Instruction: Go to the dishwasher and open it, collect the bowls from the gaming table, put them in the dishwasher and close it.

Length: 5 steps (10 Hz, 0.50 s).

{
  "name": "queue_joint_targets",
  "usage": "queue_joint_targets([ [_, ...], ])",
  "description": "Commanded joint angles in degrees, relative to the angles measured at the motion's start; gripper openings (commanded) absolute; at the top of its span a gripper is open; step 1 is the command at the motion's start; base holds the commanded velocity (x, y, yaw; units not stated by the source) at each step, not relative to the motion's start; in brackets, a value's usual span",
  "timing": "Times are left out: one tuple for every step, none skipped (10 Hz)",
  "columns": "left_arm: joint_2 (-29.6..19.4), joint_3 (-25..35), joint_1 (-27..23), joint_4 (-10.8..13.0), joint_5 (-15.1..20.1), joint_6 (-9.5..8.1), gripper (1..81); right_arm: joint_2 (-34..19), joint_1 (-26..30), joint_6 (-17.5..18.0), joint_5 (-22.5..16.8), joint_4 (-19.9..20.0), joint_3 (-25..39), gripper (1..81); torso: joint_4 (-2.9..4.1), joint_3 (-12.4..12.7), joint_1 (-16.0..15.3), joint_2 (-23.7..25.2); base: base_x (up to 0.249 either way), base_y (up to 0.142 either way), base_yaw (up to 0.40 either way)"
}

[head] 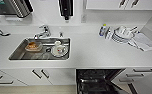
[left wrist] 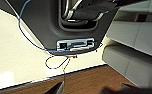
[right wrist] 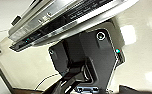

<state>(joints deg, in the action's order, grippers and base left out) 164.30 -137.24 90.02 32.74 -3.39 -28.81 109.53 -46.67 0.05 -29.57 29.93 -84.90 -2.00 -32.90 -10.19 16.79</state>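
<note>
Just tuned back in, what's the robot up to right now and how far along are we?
The robot faces a white kitchen counter with a steel sink holding some dishes. Below the counter the dishwasher stands open, its dark racks showing; in the right wrist view the edge of its door is close above that arm. Opening looks done and collecting the bowls from the gaming table remains. More crockery and a cloth sit at the counter's right end.

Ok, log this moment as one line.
place: kitchen counter | dishwasher: open, racks showing | sink: dishes inside | bowls: seen in sink
</note>
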Motion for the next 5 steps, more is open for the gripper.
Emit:
queue_joint_targets([
  [0.94,-1.89,1.0,-1.63,3.83,-0.2,81.1,-3.94,-4.79,-0.05,0.04,-0.13,0.8,81.1,0.0,0.0,-3.39,5.23,0.0,0.0,0.0],
  [1.38,-3.03,1.0,-1.89,3.83,-0.2,81.1,-2.99,-8.04,0.12,3.01,0.56,-0.51,81.1,0.0,0.0,-4.9,7.63,0.0,0.0,0.0],
  [1.64,-3.39,1.0,-1.89,3.83,-0.2,81.1,-1.92,-10.94,0.3,5.05,2.15,-1.58,81.1,0.0,0.02,-6.14,9.64,0.0,0.0,0.0],
  [1.65,-3.56,1.0,-1.98,3.83,-0.2,81.1,-0.69,-13.5,0.39,7.34,6.55,-2.72,81.1,0.0,0.05,-7.39,11.65,0.0,0.0,0.0],
  [1.73,-3.65,1.0,-1.98,3.83,-0.2,81.1,0.7,-15.96,0.39,9.94,9.86,-3.59,81.1,0.0,0.05,-8.68,13.73,0.0,0.0,0.0],
])
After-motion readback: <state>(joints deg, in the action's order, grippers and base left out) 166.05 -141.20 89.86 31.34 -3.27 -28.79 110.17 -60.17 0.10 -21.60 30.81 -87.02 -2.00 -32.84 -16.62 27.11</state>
